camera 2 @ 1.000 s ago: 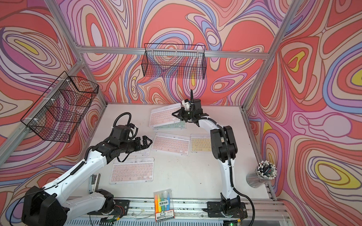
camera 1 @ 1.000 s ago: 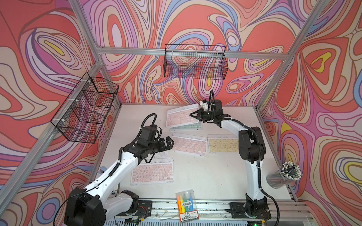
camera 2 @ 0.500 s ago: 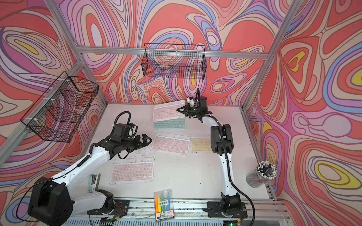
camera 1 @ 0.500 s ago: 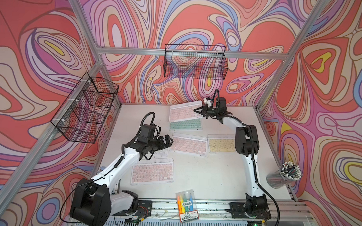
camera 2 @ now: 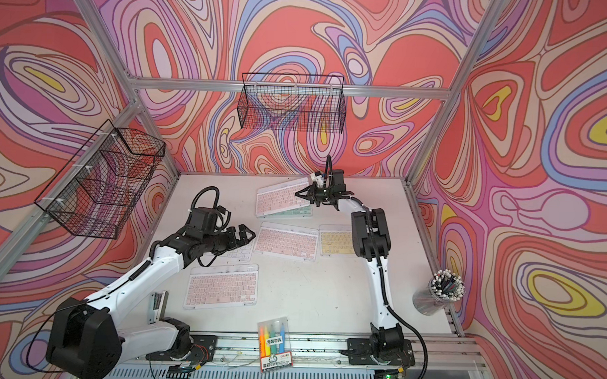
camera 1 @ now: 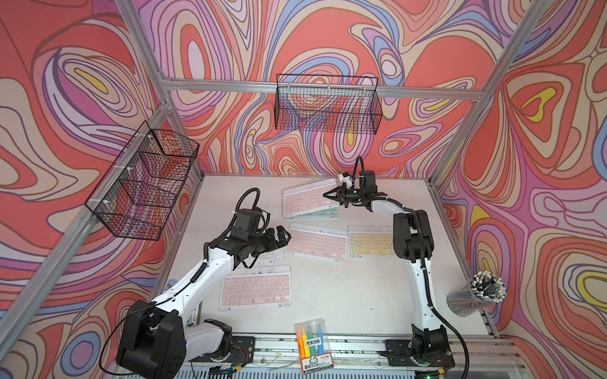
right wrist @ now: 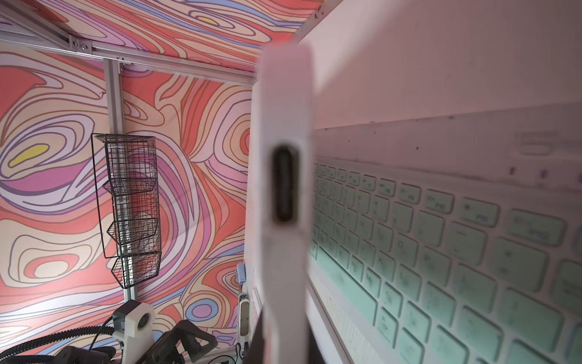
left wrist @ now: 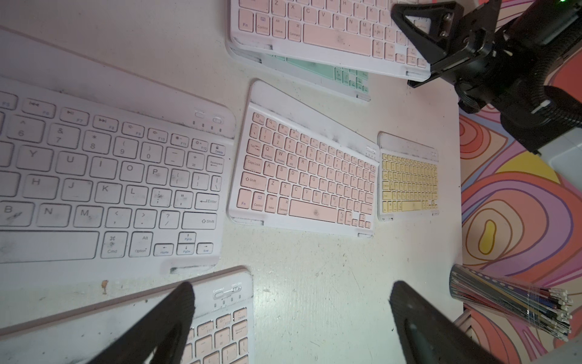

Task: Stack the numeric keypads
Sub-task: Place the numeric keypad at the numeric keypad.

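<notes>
swirl-patterned walls [camera 1: 335, 35] ring a white table [camera 1: 360, 303]; right fingers [camera 1: 334, 195] clamp a pink keypad [camera 1: 307, 201], left fingers [left wrist: 163, 324] spread empty.

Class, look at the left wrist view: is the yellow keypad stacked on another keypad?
No, the yellow keypad lies by itself flat on the table, beside the middle pink keypad.
</notes>
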### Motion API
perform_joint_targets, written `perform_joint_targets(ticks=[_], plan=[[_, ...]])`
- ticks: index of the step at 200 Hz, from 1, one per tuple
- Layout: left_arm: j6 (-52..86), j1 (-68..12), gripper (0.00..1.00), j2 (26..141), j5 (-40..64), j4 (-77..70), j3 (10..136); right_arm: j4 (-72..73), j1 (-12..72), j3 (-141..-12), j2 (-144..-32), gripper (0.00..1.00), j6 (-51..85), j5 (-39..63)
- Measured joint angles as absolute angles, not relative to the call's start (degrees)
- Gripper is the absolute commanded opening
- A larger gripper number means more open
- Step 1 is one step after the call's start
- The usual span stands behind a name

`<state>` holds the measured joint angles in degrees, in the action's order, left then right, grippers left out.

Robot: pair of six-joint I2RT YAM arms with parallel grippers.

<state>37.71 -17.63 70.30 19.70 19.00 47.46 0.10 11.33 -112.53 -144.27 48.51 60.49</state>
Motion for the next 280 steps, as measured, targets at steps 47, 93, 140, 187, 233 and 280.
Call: perform_joint_targets(ticks=[47,93,140,187,233,280], plan=[[37.74,-17.63,1.00,70.30,19.70,18.31,47.11,-2.28,11.33,-114.21,-145.45,0.00,47.00,60.49],[37.71,-17.63,1.00,70.30,19.62,18.20,46.50,-2.81,11.33,-114.54,-147.20,0.00,47.48,60.47],[37.71,-17.63,0.99,70.30,19.49,18.20,46.50,-6.31,11.38,-117.38,-147.61,0.33,46.72,58.76],[37.71,-17.63,1.00,70.30,19.51,18.20,46.48,-12.45,11.33,-119.20,-147.61,0.38,42.98,54.13],[37.71,-17.63,0.99,70.08,19.46,18.15,46.22,-15.75,11.05,-119.20,-147.61,0.38,41.41,50.50],[37.71,-17.63,1.00,69.84,19.46,18.17,45.95,-16.51,9.56,-119.20,-147.61,0.38,41.45,48.38]])
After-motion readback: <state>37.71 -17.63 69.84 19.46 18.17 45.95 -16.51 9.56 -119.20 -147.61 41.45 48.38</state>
